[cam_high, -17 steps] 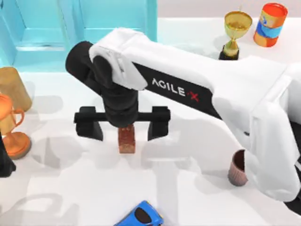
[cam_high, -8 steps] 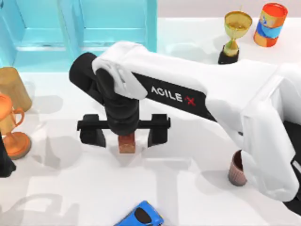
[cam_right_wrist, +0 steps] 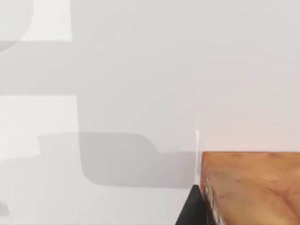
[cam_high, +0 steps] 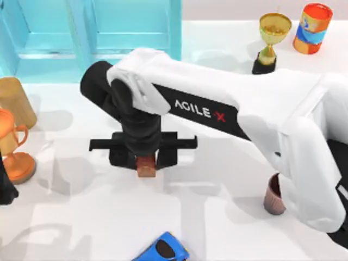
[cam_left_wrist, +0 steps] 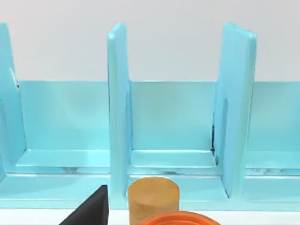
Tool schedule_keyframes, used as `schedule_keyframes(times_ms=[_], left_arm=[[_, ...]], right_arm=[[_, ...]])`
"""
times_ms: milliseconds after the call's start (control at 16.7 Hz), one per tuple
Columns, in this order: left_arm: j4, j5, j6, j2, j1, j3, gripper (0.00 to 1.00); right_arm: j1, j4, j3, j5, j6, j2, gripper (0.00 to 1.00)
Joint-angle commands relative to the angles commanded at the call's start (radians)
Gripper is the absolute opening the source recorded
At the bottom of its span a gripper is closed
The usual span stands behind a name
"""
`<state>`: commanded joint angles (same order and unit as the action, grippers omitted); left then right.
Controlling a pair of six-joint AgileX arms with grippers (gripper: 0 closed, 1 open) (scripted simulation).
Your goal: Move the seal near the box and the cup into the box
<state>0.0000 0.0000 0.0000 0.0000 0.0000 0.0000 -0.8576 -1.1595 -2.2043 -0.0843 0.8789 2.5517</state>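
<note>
The seal (cam_high: pixel 145 166), a small reddish-brown speckled block, stands on the white table left of centre. My right gripper (cam_high: pixel 144 159) hangs straight over it, with its black fingers (cam_high: pixel 122 156) pressed against the seal's two sides, shut on it. In the right wrist view the seal (cam_right_wrist: pixel 251 187) fills a corner beside a dark fingertip (cam_right_wrist: pixel 192 208). The brown ribbed cup (cam_high: pixel 274 194) stands at the right, half hidden by my right arm. The light blue box (cam_high: pixel 109 32), split into compartments, lies at the back left. A dark part of my left arm (cam_high: pixel 4 190) sits at the table's left edge.
An orange trophy (cam_high: pixel 13 155) and a tan cylinder (cam_high: pixel 16 100) stand at the far left. A gold trophy (cam_high: pixel 270 38) and an orange can (cam_high: pixel 312 27) stand at the back right. A blue toy car (cam_high: pixel 163 249) lies at the front edge.
The right gripper came down over the seal and its fingers closed inward from wide apart onto the seal's sides. Nothing else moved.
</note>
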Motion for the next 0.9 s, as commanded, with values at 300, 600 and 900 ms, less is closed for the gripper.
schedule_keyframes(times_ms=[300,600,900], left_arm=[[0.000,0.000,0.000,0.000,0.000,0.000,1.00],[0.000,0.000,0.000,0.000,0.000,0.000,1.00],[0.000,0.000,0.000,0.000,0.000,0.000,1.00]], right_arm=[[0.000,0.000,0.000,0.000,0.000,0.000,0.00],[0.000,0.000,0.000,0.000,0.000,0.000,0.00],[0.017,-0.010,0.033,0.003,-0.030,-0.037,0.00]])
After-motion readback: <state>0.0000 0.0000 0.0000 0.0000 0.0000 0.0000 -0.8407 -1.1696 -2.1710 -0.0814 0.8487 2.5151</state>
